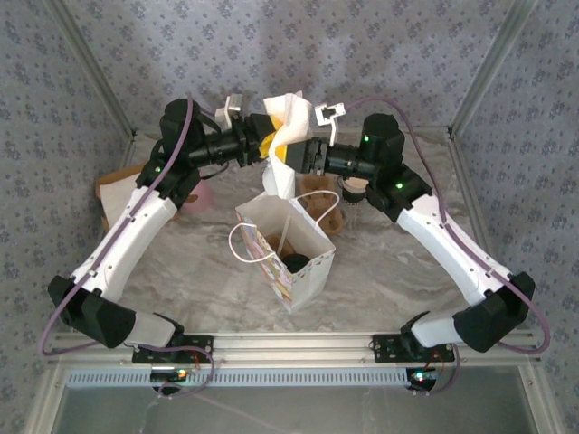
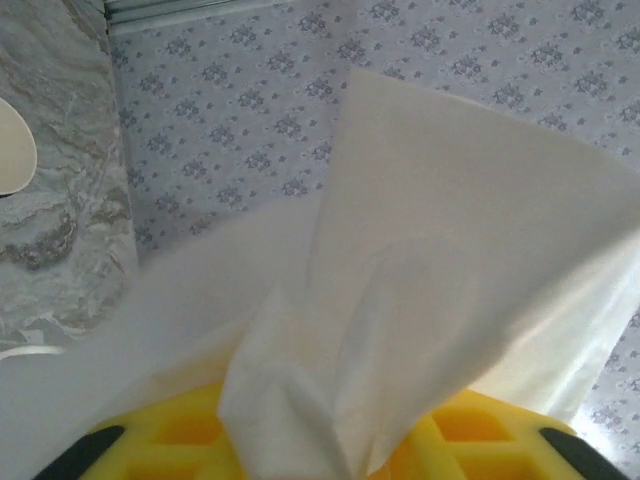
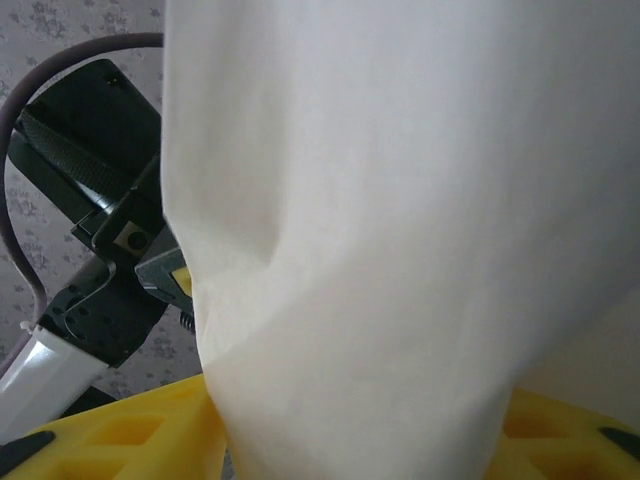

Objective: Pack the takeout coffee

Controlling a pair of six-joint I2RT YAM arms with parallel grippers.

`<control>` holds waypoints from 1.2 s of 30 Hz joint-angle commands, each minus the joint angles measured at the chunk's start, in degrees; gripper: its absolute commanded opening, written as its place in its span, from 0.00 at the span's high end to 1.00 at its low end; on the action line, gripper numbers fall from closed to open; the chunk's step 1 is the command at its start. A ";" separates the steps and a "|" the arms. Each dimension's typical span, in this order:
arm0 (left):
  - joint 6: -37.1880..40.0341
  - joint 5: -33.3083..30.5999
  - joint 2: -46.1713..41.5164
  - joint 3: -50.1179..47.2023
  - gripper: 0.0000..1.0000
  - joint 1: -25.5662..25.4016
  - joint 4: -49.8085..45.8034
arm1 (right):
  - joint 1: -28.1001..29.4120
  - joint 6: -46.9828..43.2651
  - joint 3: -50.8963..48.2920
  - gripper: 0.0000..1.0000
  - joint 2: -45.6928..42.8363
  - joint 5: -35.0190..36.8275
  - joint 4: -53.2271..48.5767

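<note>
Takeout coffee (image 1: 295,263) stood lid-up inside the open white paper bag (image 1: 309,282).
The left gripper (image 1: 262,144) and right gripper (image 1: 301,155) faced each other above and beyond it, neither nearer, sharing a white paper sheet (image 1: 286,127); whether either was clamped or loose I couldn't tell.
</note>
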 commanded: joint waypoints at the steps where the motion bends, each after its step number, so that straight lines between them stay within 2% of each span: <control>1: 1.46 -1.12 0.39 1.00 0.62 -0.28 -2.13 | -0.07 -0.16 -0.19 0.51 -2.27 -1.14 1.91; 5: 1.84 -1.16 0.31 0.93 0.58 -0.29 -2.50 | -0.14 -0.16 -0.50 0.64 -2.57 -0.74 1.75; 8: 2.18 -1.39 0.30 0.85 0.55 -0.42 -2.76 | -0.09 0.04 -0.64 0.79 -2.65 -0.65 1.77; 12: 2.82 -1.67 0.49 0.99 0.50 -0.99 -3.19 | 0.11 -0.19 -0.82 0.90 -2.96 -0.19 1.23; 14: 5.19 -2.85 0.21 1.93 0.46 -0.81 -6.52 | 0.16 -0.66 -0.99 0.96 -3.30 0.16 0.45; 16: 9.63 -5.64 -0.46 4.64 0.39 -0.44 -13.78 | 0.23 -1.61 -0.89 0.99 -3.74 0.44 -1.34; 19: 16.06 -10.65 -1.98 8.46 0.29 0.99 -23.56 | 1.34 -4.91 -1.25 1.00 -5.11 2.13 -5.21; 25: 20.78 -15.69 -6.90 8.35 0.13 5.20 -31.02 | 6.77 -14.80 -2.72 1.00 -6.94 10.00 -13.45; 31: 23.70 -18.88 -11.51 7.11 0.07 8.13 -36.31 | 13.83 -24.43 -3.13 1.00 -6.86 21.00 -18.86; 36: 24.99 -20.09 -14.99 3.39 0.06 8.94 -38.42 | 17.04 -28.92 -6.56 1.00 -7.63 26.10 -18.05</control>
